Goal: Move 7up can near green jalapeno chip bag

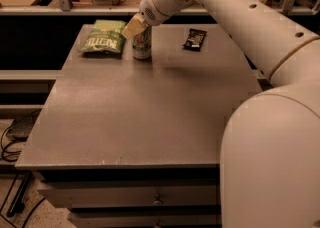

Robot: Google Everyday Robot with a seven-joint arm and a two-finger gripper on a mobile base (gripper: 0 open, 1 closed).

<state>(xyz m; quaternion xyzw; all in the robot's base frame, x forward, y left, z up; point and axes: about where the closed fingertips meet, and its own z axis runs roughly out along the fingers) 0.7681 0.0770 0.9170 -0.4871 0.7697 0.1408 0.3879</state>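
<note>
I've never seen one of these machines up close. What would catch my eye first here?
A big white robot arm fills the right side and reaches across the grey table towards its far edge. There the gripper sits at the top of an upright 7up can, just right of a flat green jalapeno chip bag. A small black snack wrapper lies further right, apart from both.

I'm working in dim, warm light with a brownish cast over everything. The surface point(140, 117) has a soft sheen across its middle. A dark smudge of shadow lies beside the 7up can point(142, 47), under the arm point(235, 14). The end effector point(137, 27), at the can's top, catches pale yellow light. The gap behind the surface's far edge is nearly black.
</note>
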